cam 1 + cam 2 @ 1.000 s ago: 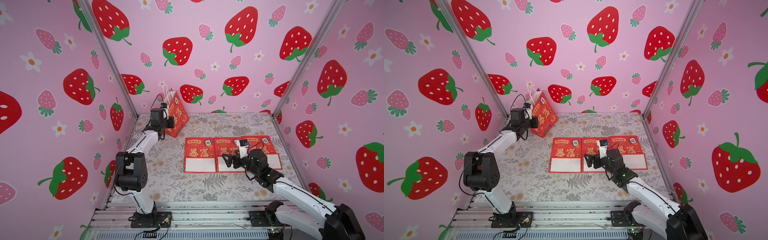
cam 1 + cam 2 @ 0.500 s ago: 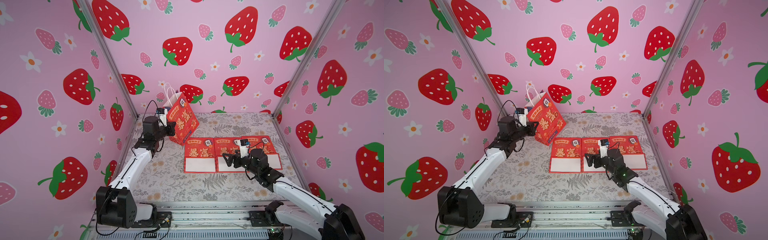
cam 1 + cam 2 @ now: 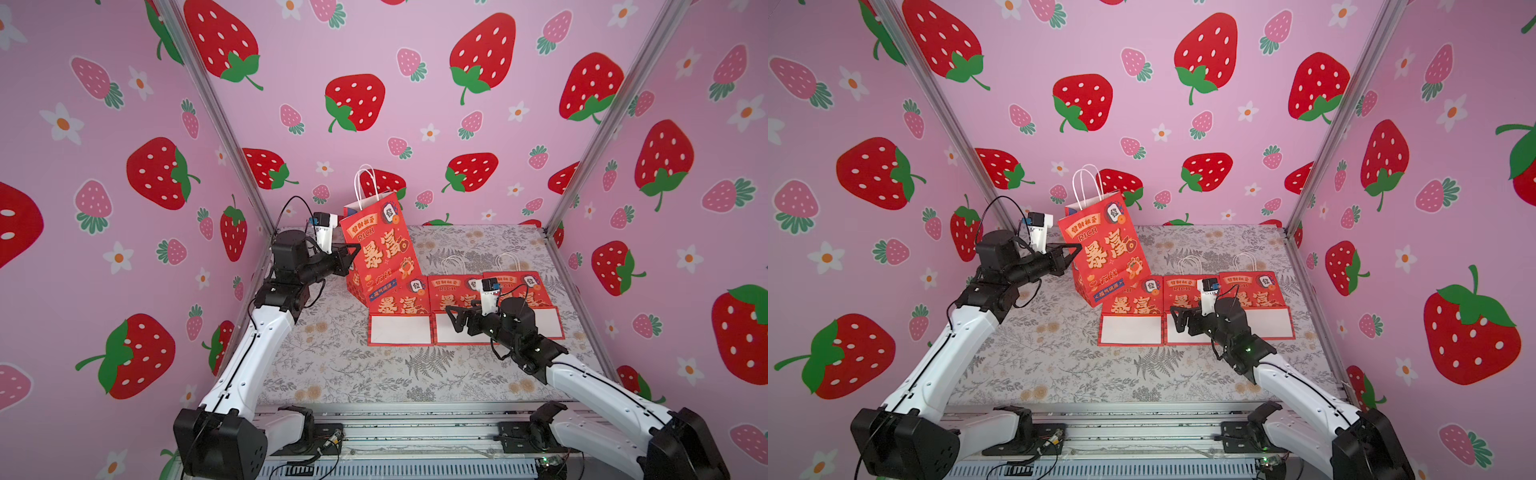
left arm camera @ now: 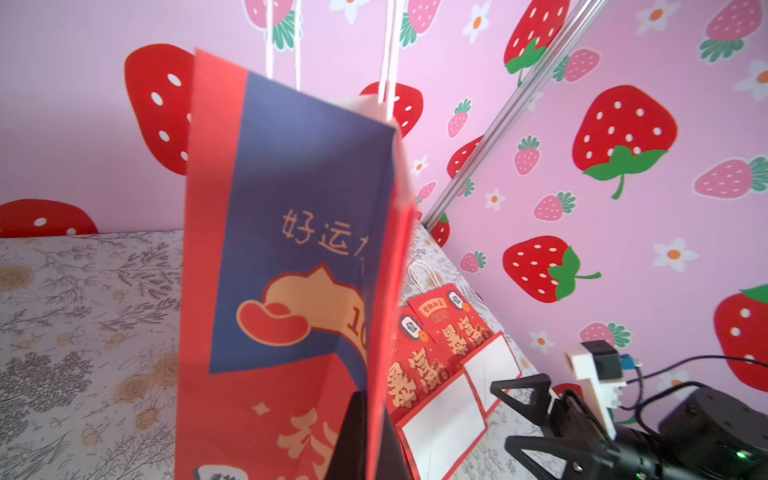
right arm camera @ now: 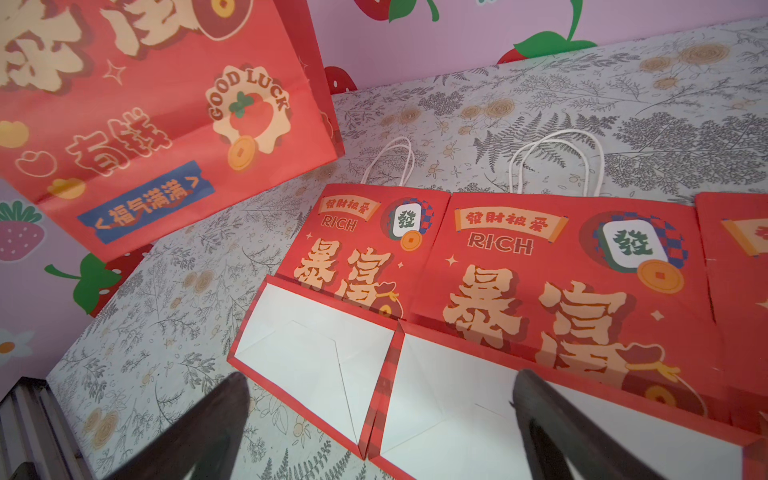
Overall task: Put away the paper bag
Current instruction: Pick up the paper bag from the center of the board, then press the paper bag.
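Note:
A red paper bag (image 3: 382,253) (image 3: 1104,253) with white rope handles and gold lettering hangs tilted at the back left of the table. My left gripper (image 3: 353,249) (image 3: 1077,248) is shut on its side edge. In the left wrist view both black fingers pinch that red edge at my left gripper (image 4: 374,399), and the bag's blue side panel (image 4: 291,187) shows left of centre. My right gripper (image 3: 451,318) (image 3: 1177,318) (image 5: 380,382) stands open and empty, low over the white folded bottoms of the flat bags. The held bag (image 5: 145,104) shows beyond them.
Three flattened red bags lie in a row on the floral tablecloth (image 3: 332,365): left (image 3: 399,307), middle (image 3: 457,299), right (image 3: 536,291). The held bag's lower corner overlaps the left flat bag (image 5: 345,249) in both top views. Pink strawberry walls close in three sides.
My left arm has swung the bag out of the back left corner toward the middle and tilted it. The right arm has stayed put, still open.

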